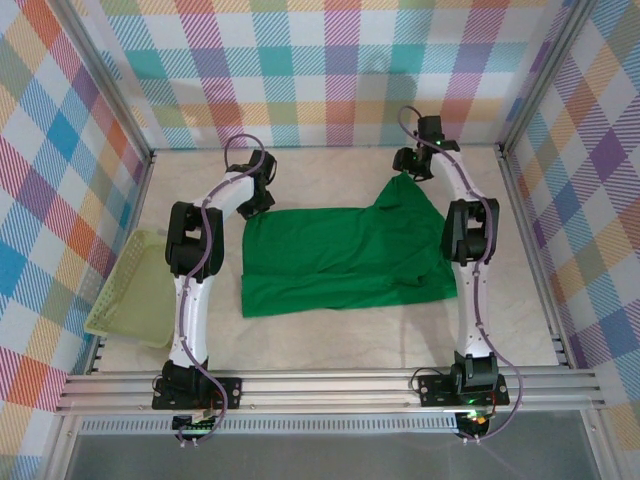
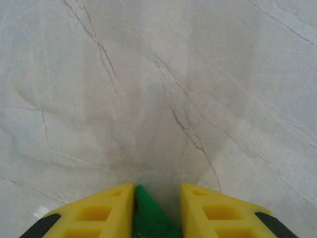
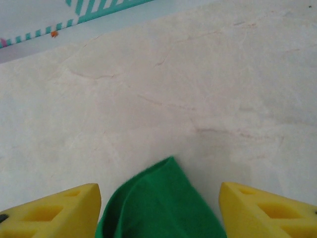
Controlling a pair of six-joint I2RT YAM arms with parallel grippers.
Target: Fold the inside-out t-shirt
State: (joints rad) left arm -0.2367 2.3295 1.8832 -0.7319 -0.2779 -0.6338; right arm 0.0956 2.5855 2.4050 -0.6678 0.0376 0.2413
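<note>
- Left gripper (image 2: 157,191): the yellow fingers stand close together with a narrow point of the green shirt (image 2: 148,213) between them. The cloth touches the left finger (image 2: 99,213); I cannot tell whether the jaws pinch it. From above, this gripper (image 1: 262,195) sits low at the shirt's far left corner.
- Right gripper (image 3: 158,188): the jaws are wide apart, with a pointed corner of shirt (image 3: 158,203) lying between them and free of both fingers. From above, this gripper (image 1: 408,163) is at the shirt's far right tip.
- Table (image 1: 330,340): pale marbled top, bare around the cloth.
- Shirt (image 1: 340,255): bright green, spread flat mid-table between the two arms and wider than it is deep. Its far right corner rises to a peak toward the right gripper.
- Basket (image 1: 130,295): pale yellow-green mesh, at the table's left edge beside the left arm, well apart from the shirt.
</note>
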